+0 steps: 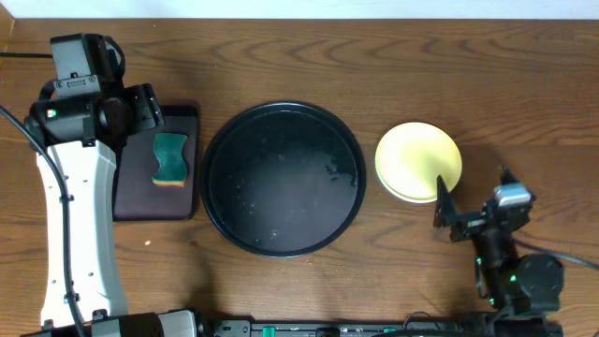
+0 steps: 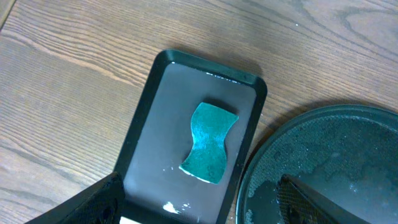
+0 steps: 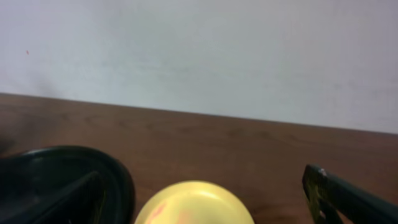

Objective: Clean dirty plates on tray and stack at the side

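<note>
The black round tray holds no plates, only water droplets; it also shows in the left wrist view and the right wrist view. A pale yellow plate tops a stack on the bare tabletop right of the tray, and its rim carries a faint reddish mark. The turquoise plates are hidden. My left gripper is open and empty above a teal sponge; in its wrist view both fingers are spread. My right gripper is open and empty just below and right of the stack, its fingers wide apart.
The sponge lies on a small dark-brown rectangular tray left of the black tray; its wet surface shows white specks. A pale wall rises behind the table's far edge in the right wrist view.
</note>
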You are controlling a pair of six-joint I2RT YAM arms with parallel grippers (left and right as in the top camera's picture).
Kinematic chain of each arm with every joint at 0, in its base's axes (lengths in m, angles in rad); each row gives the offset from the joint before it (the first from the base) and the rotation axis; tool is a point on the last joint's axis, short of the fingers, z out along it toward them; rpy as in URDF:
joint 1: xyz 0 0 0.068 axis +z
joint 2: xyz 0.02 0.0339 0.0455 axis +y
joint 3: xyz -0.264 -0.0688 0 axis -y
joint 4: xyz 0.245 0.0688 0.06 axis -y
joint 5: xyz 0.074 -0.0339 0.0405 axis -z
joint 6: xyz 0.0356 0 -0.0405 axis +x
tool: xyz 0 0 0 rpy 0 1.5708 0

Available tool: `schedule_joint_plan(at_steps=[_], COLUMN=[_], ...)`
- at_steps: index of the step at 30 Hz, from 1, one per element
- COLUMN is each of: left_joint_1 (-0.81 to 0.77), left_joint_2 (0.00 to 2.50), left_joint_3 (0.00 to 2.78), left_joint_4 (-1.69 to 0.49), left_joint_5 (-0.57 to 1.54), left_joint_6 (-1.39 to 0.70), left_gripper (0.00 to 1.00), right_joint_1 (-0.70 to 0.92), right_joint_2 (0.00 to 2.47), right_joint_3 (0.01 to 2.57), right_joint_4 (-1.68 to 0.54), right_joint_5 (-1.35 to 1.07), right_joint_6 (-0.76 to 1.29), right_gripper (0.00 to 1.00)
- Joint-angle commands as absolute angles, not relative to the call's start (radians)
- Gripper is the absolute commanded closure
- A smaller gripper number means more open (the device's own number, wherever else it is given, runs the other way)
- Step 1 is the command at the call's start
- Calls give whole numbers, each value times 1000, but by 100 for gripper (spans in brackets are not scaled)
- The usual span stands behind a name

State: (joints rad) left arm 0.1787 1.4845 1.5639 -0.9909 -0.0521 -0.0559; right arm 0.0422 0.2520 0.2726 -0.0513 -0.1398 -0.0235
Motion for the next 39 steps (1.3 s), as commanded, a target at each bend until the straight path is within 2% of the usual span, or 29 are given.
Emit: schedule_joint_plan(at_steps=[1, 10, 17, 39], left_joint_1=[180, 180, 180, 180], left_joint_2=[1488, 1488, 1488, 1488], left_joint_3=[1567, 1567, 1567, 1567], left_joint_4=[-994, -994, -994, -994], left_joint_5=[-60, -60, -60, -60], left_joint_6=[-68, -68, -68, -68], left_gripper=[21, 21, 21, 21], right_joint_1=[32, 37, 63, 64], right_joint_2=[147, 4, 5, 27], right_joint_3=[157, 6, 6, 6], right_joint_4=[-5, 10, -71, -62], right_joint_5=[-147, -147, -147, -150], right_joint_6=[-31, -15, -11, 10], right_gripper=[1, 1, 1, 1])
